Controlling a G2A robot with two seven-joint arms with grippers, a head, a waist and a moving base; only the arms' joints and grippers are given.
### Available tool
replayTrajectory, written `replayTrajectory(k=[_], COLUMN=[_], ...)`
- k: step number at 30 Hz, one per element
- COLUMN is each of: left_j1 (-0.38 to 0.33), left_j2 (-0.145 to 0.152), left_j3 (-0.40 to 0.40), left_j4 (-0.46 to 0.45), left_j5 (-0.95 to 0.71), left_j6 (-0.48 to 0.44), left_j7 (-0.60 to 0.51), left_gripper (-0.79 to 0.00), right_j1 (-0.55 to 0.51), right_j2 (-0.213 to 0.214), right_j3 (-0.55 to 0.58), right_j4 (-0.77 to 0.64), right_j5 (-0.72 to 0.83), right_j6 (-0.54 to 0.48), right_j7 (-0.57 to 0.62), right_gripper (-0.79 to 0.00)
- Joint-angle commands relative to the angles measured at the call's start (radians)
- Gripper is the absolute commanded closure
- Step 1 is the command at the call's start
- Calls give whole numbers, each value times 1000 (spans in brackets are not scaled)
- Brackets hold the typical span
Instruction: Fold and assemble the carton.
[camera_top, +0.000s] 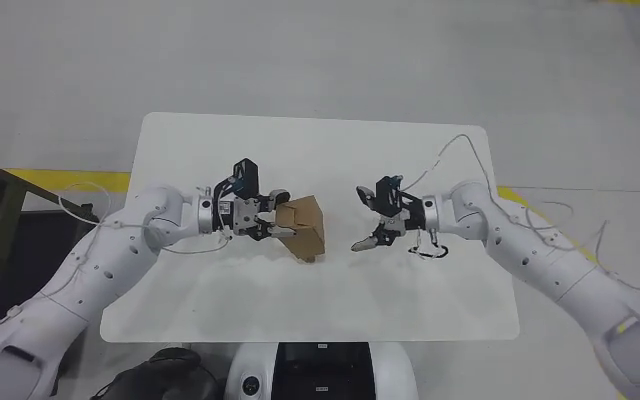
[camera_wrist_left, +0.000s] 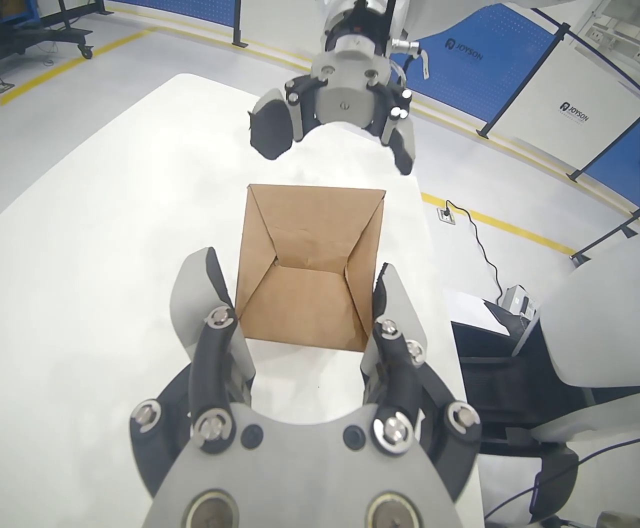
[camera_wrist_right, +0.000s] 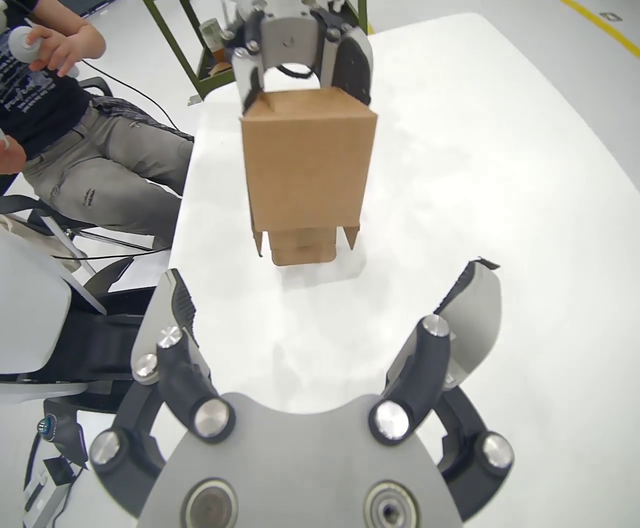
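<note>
A brown carton (camera_top: 305, 228) is found near the middle of the white surface (camera_top: 400, 290), held above it between the two arms. Its left end is clasped by the left gripper (camera_top: 270, 215), whose fingers (camera_top: 281, 197) are closed against two opposite sides of the cardboard. In the left wrist view, the carton (camera_wrist_left: 310, 225) is seen end-on between the left gripper (camera_wrist_left: 300, 262), with one finger (camera_wrist_left: 220, 295) laid against each side wall and brown panels sloping inward to a crease. Whether that end is open or folded shut cannot be told.

The right gripper (camera_top: 362, 218) is held to the right of the carton, near it but apart from it, and nothing is held between its widely spread fingers (camera_top: 364, 244). In the right wrist view, the right gripper (camera_wrist_right: 327, 272) is pointed at the carton (camera_wrist_right: 307, 165) across a bare stretch of the surface (camera_wrist_right: 475, 175). Loose flaps (camera_wrist_right: 302, 247) are seen sticking out of the end nearest this gripper, and narrow tabs project at the two corners beside them. At the far end of the carton, the left gripper (camera_wrist_right: 305, 97) is seen pinching it from both sides. From the left wrist, the right gripper (camera_wrist_left: 335, 150) is seen beyond the carton with its fingers parted.

The carton is held clear of the surface.
</note>
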Motion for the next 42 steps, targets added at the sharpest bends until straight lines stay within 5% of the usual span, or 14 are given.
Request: replayTrajectory(k=[1,17,20,24,35,38,40,42], left_j1=[10,67,77,89,118,124,128,132], left_j2=[1,5,4,2,-3,-4,-5,-5], left_j3=[-11,-90,-100,-114,-150,-158,-165,-172], left_j4=[1,-56,-66,-76,-89,-91,-90,-87], left_j5=[-12,-68,-76,-86,-110,-111,-109,-108], left_j6=[-8,-34,-35,-34,-43,-40,-41,-40], left_j7=[0,-20,-24,-25,-36,-44,-50,-58], left_gripper=[-523,-486,-477,-489,-489,-563,-686,-693], right_j1=[2,63,63,59,61,70,78,87], right_j2=[-27,-271,-302,-331,-337,-329,-322,-315], right_j3=[-10,-57,-48,-42,-66,-80,-89,-99], right_j4=[25,288,338,385,414,424,426,424], right_j5=[34,16,1,-25,-112,-128,-134,-141], right_j6=[26,-61,-83,-91,-91,-91,-91,-91], right_j7=[38,14,-35,-94,-299,-332,-343,-352], right_gripper=[-785,-751,-554,-3,0,0,0,0])
